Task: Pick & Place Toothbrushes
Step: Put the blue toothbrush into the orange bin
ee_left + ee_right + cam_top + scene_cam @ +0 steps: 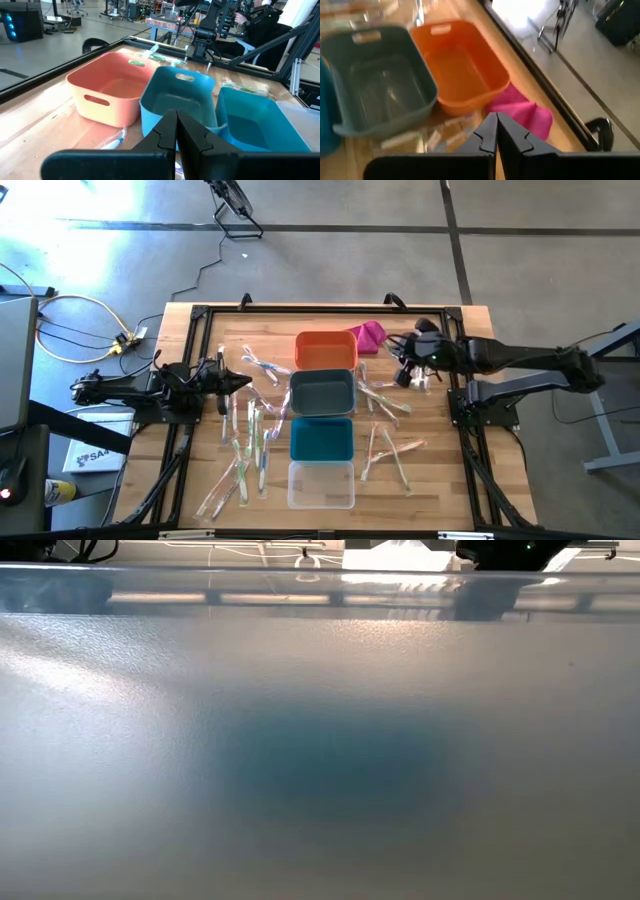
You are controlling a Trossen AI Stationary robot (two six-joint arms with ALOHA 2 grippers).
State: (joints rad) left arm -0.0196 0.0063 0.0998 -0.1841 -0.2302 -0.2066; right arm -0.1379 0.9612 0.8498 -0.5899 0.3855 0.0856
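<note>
both my grippers are pinched shut and empty: left gripper (243, 383) and right gripper (405, 367) flank the grey bin (322, 393). i'd open wide before descending on toothbrushes (253, 442).

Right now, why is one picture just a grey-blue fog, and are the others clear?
Low view: something close blocks the lens, leaving a blurred teal smudge and a thin strip of room on top. High view: sharp, evenly lit table. Left wrist view: crisp orange bin. Right wrist view: soft motion blur, glare at top.
</note>
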